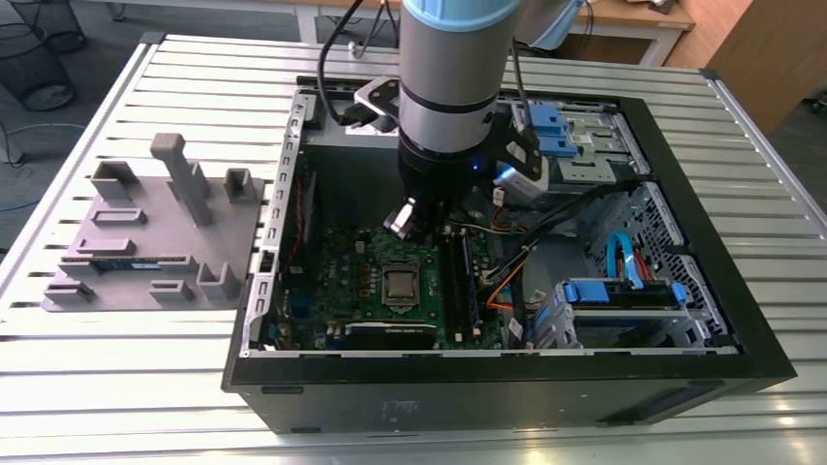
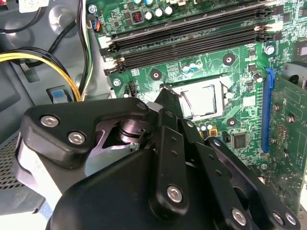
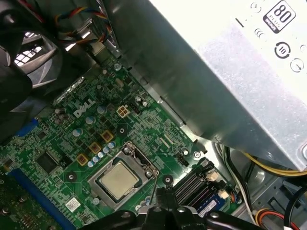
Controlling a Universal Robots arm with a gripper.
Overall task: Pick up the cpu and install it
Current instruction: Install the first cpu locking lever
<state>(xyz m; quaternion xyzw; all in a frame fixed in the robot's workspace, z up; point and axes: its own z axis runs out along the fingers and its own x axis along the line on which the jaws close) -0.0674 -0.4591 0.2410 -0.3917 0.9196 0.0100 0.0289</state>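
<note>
Cpu (image 3: 118, 179) sits flat in the socket (image 3: 125, 176) just below the claw (image 2: 169, 98), whose jaws look closed, holding nothing.

In the first wrist view, white brand lettering stood on the green motherboard (image 3: 57, 120) near the cpu (image 3: 117, 179), and round printed badges marked the silver power supply (image 3: 230, 72). In the exterior view, any print on the grey tray (image 1: 130, 228), at nine o'clock from the computer case (image 1: 517, 387), was too small to read

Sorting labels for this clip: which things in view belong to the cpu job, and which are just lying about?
Job: cpu, seated in its motherboard socket; gripper above it.
Lying about: grey tray, memory stick on it, empty memory slots, power supply, yellow cables.
</note>
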